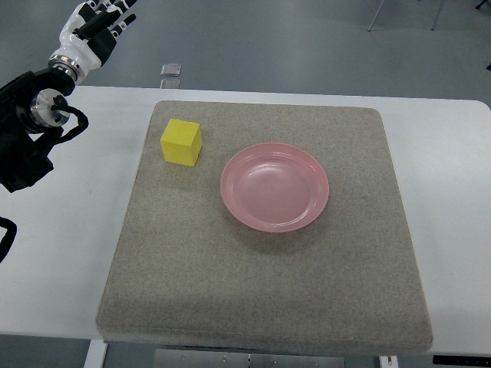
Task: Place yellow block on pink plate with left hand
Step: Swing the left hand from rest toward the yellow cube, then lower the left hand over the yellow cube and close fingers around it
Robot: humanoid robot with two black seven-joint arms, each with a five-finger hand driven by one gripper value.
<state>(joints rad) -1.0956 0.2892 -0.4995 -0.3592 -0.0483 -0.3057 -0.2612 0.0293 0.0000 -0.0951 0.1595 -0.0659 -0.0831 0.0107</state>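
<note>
We see a white table (pixel 445 199) filling most of the top view, with grey floor beyond its far edge. On it lies a large grey felt mat (pixel 261 291), our landmark for everything else; it covers the middle of the table and leaves bare white strips on either side.

Our left arm (pixel 31 130) comes in from the left edge, black in its lower part, and stays off the mat, over the bare table to the mat's left and beyond its far left corner.

The pink plate (pixel 275 186) sits on the mat, a little past its centre toward the far edge, and holds nothing.

The left hand (pixel 96 31) is raised beyond the table's far edge, well apart from the mat; its white and black fingers look loosely extended and grasp nothing.

The yellow block (pixel 182 142) rests on the mat near its far left corner, just left of the plate and not touching it.
</note>
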